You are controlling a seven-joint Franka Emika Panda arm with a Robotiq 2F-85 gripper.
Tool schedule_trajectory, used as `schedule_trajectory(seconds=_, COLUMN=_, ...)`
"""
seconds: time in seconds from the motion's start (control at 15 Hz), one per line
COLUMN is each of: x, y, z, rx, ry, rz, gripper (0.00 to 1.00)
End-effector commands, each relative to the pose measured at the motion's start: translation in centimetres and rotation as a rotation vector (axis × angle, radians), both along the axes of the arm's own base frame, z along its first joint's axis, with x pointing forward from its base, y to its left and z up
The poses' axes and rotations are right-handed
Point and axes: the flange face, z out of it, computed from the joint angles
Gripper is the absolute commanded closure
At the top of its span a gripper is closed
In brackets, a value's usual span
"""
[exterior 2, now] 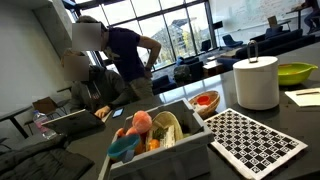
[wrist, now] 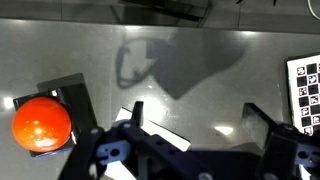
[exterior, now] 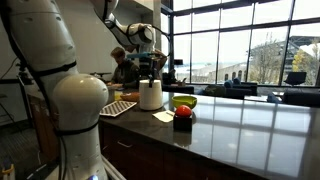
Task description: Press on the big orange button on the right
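The big orange button [wrist: 42,122] is a red-orange dome on a squat dark base, at the lower left of the wrist view. It also shows in an exterior view [exterior: 183,113], on the dark counter in front of the yellow-green bowl [exterior: 183,100]. My gripper [wrist: 200,125] is open and empty, high above the counter, with the button off to the left of its fingers. In an exterior view the gripper [exterior: 150,66] hangs above the white cylinder [exterior: 150,95]. The gripper is out of sight in the view with the toy box.
A checkerboard sheet [exterior 2: 255,140] lies by the white cylinder [exterior 2: 257,82] and the bowl [exterior 2: 297,72]. A box of toys [exterior 2: 160,135] stands near it. A pale note [exterior: 163,116] lies beside the button. People are behind the counter [exterior 2: 130,50].
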Motion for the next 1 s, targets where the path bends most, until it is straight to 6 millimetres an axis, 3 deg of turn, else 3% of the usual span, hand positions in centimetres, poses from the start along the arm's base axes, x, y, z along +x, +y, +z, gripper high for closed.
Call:
schedule_trajectory(seconds=0.0, x=0.0, y=0.7, z=-0.4, rx=0.002, ry=-0.008, rz=0.033, gripper=0.0)
schedule_trajectory(seconds=0.53, x=-0.4, y=5.7, z=-3.3, rx=0.023, ry=-0.198, rz=0.036, gripper=0.0)
schedule_trajectory(seconds=0.93, x=-1.4, y=6.5, z=-5.7, rx=0.022, ry=-0.359, rz=-0.225, gripper=0.0)
